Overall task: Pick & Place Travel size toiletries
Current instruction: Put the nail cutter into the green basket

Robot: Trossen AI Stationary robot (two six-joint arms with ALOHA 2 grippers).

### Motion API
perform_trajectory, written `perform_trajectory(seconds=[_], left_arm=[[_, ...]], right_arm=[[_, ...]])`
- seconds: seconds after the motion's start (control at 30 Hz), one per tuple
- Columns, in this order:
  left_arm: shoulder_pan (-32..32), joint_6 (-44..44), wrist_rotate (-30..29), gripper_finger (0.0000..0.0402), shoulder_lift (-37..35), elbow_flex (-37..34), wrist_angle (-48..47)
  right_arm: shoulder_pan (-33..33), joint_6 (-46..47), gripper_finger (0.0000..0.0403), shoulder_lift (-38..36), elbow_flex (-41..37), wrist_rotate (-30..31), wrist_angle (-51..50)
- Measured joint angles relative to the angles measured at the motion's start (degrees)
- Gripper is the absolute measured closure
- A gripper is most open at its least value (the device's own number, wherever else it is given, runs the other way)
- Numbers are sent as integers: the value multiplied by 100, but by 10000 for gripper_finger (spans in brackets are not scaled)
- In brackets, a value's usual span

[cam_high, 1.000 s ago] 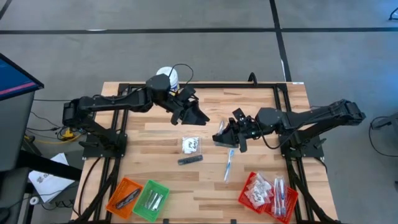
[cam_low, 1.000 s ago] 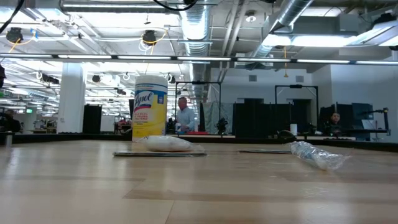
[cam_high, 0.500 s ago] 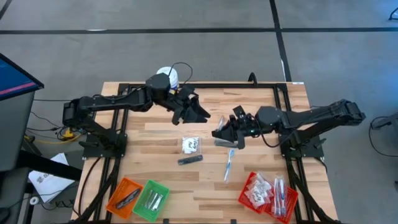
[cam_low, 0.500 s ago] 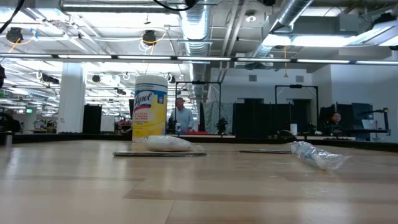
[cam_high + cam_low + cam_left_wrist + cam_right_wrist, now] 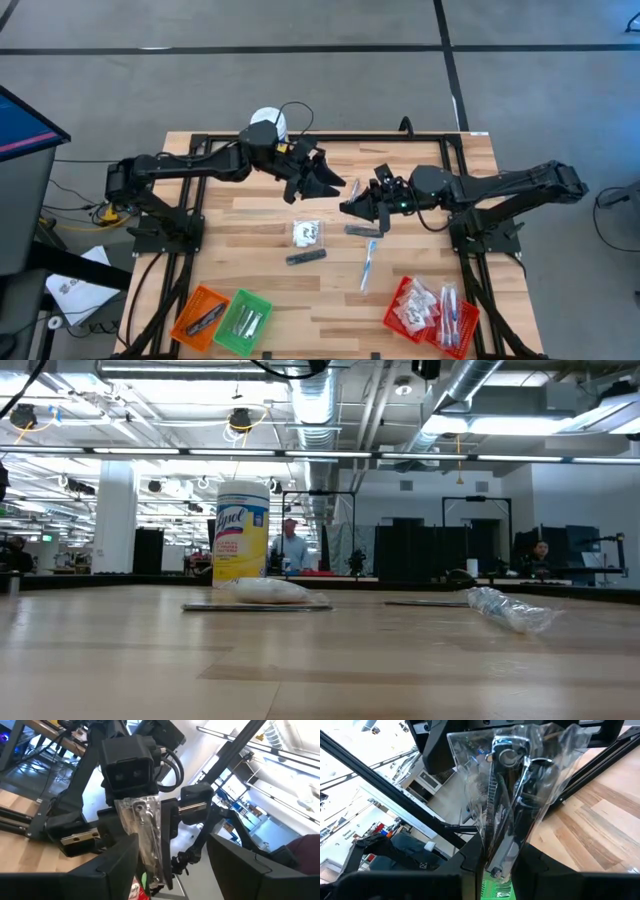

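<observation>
Now that my right pincer [image 5: 352,207] has lifted the packet [image 5: 507,785] mid-tabletop, clamped, my left pincer [image 5: 338,184] closes in with fingers spread; a handover looks near.

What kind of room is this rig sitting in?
Probably a large open lab or workshop: exposed ceiling ducts, strip lights, more dark framed workstations behind the wooden table, and people standing about.
</observation>
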Motion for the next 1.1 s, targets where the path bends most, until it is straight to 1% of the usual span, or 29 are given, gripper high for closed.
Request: perform_trajectory(seconds=[0.23,0.53,1.1], left_arm=[[-2,-33,60,158,84,-4,-49],[-226,-152,173,156,270,-4,-57],[-149,5,13,156,275,-4,-44]], right_arm=[[0,-37,342,0,0,-5,-2],[52,-92,342,0,0,-114,-41],[52,-44,342,-2,0,-240,-315]])
